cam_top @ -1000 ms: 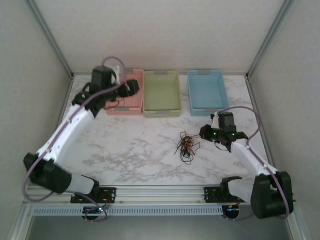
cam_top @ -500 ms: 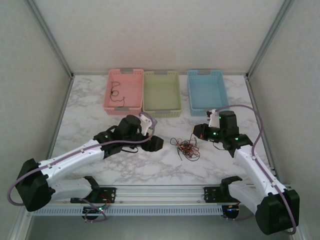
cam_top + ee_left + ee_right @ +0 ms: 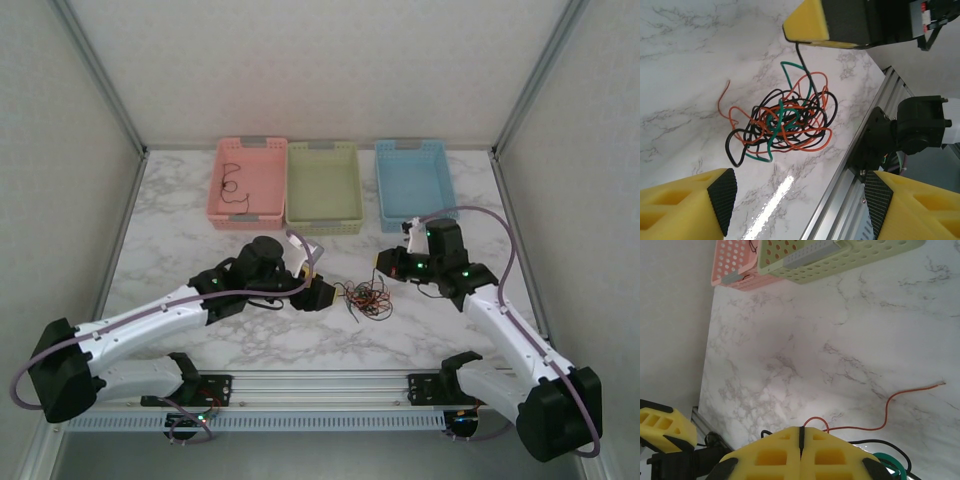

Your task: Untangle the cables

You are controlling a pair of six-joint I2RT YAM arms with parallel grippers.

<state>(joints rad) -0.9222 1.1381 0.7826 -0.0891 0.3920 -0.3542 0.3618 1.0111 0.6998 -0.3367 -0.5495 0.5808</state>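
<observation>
1. Cables [image 3: 782, 125]: thin black, green and orange wires in a loose knot on the glossy marbled table [image 3: 685, 60], between the grippers.
2. Left gripper [image 3: 318, 296]: blocky yellow fingers with textured black pads, spread wide, holding nothing, just beside the knot.
3. Right gripper [image 3: 801, 434]: yellow fingers pressed together, pinching a black cable [image 3: 800, 56] that runs from the knot.

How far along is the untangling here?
Done: one black cable lies in the pink basket. In hand: the right hand is shut on a black strand of the tangle; the left hand hangs open beside it. Left: the black, green and orange tangle itself.
</observation>
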